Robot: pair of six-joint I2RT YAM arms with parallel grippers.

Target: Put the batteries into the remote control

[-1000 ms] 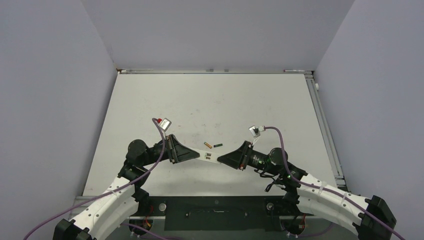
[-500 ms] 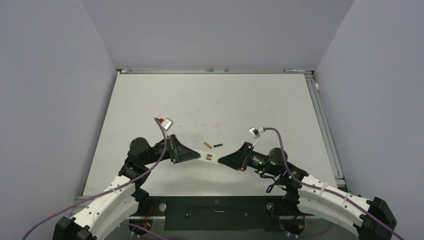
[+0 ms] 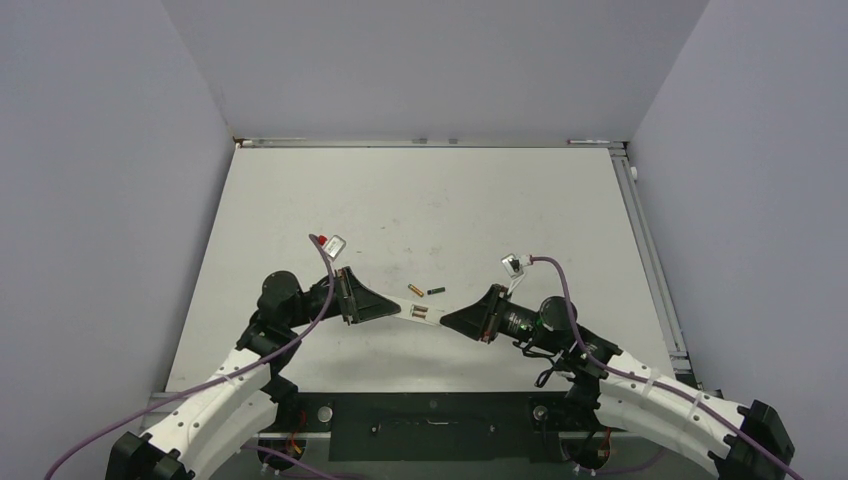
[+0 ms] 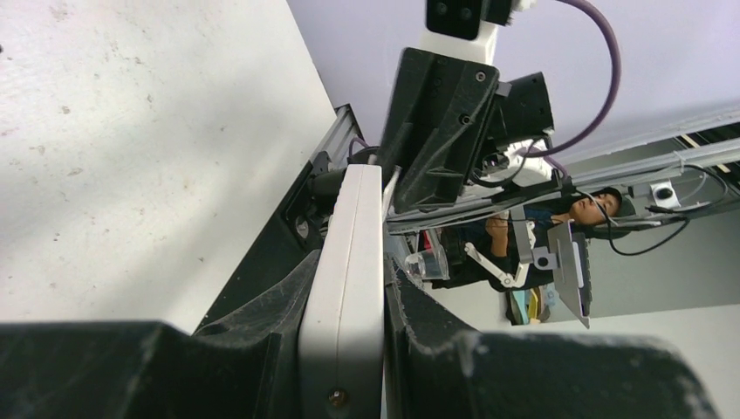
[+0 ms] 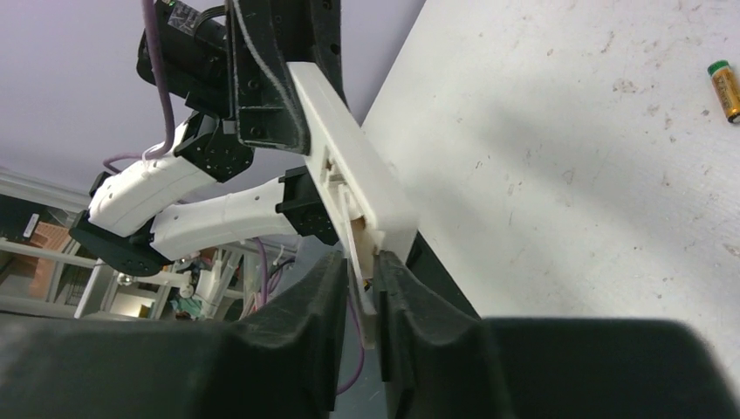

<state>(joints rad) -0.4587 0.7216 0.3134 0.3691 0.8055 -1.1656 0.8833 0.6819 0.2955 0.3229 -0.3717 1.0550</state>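
The white remote control (image 3: 418,314) hangs above the table between both arms. My left gripper (image 3: 396,311) is shut on one end of it; in the left wrist view the remote (image 4: 353,209) sits clamped between the jaws of the left gripper (image 4: 351,267). My right gripper (image 3: 444,320) meets the other end. In the right wrist view the right gripper (image 5: 359,264) is shut on a thin white battery cover (image 5: 361,288) that sticks out of the remote (image 5: 349,161). A yellow-gold battery (image 3: 415,290) and a dark green battery (image 3: 436,291) lie on the table just beyond the remote.
The yellow-gold battery (image 5: 724,90) also shows at the right edge of the right wrist view. A metal rail (image 3: 650,250) runs along the table's right side. The black base plate (image 3: 430,415) lies at the near edge between the arm bases.
The right gripper's jaws have narrowed onto the thin cover at the remote's end. Both arms and the remote have shifted only slightly.
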